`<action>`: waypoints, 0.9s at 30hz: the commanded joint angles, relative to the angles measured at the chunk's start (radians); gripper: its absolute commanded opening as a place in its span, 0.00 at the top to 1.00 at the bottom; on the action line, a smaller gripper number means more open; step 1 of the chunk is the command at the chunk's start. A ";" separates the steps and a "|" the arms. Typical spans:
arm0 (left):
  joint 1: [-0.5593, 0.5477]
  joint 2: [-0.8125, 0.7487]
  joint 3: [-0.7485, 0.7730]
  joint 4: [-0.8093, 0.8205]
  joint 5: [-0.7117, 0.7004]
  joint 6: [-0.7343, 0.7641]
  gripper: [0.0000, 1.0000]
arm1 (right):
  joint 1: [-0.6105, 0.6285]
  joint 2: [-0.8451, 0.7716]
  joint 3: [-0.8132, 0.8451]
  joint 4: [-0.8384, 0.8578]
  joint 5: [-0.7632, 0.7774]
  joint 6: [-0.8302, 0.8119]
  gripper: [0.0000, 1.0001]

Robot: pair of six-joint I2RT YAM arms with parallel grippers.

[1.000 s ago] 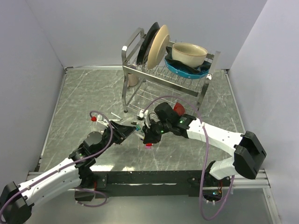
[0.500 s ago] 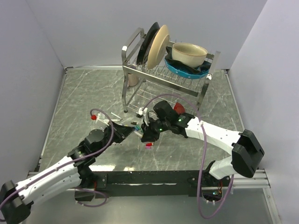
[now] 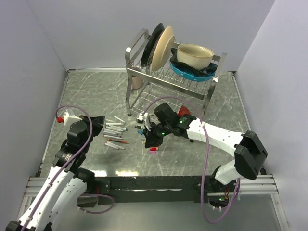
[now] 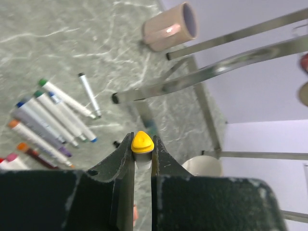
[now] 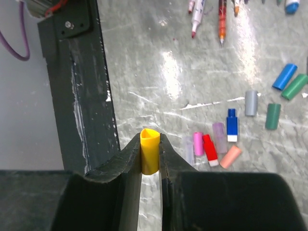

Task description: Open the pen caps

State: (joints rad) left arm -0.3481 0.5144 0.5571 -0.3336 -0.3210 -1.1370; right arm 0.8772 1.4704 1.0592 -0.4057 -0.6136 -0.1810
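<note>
In the left wrist view my left gripper [image 4: 142,144] is shut on a white pen barrel whose yellow end [image 4: 142,142] pokes out between the fingertips. My right gripper [image 5: 149,144] is shut on a hollow yellow pen cap [image 5: 149,153], open end up, with no pen in it. From above, the left gripper [image 3: 99,121] sits at the left by a row of uncapped pens [image 3: 114,132]. The right gripper [image 3: 147,137] hangs over the table's middle. Loose caps lie under it: pink [image 5: 198,143], red [image 5: 208,149], blue [image 5: 232,124], green [image 5: 273,116].
A metal dish rack [image 3: 144,91] with plates and a bowl [image 3: 195,55] stands at the back. A pink mug [image 4: 169,26] stands upright beside the rack's legs [image 4: 207,72]. The black front rail [image 5: 82,86] runs close to the right gripper.
The left gripper closed at the table's middle beside the right gripper, then drew back to the left with the pen. The yellow cap stayed in the right gripper. The row of pens is now uncovered.
</note>
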 commanded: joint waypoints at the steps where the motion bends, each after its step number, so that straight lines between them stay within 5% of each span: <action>1: 0.018 -0.011 -0.020 -0.045 0.076 0.028 0.99 | 0.003 0.016 0.008 -0.031 0.051 -0.046 1.00; 13: 0.020 -0.111 -0.241 -0.073 0.108 -0.106 0.98 | 0.022 0.156 0.065 -0.105 0.274 -0.135 0.99; 27: 0.021 -0.099 -0.282 -0.085 0.083 -0.144 0.97 | 0.040 0.252 0.079 -0.110 0.374 -0.155 0.87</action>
State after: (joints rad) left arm -0.3340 0.4160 0.2958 -0.4377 -0.2329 -1.2629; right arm 0.9073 1.7157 1.0950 -0.5186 -0.2710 -0.3210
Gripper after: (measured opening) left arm 0.153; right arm 0.215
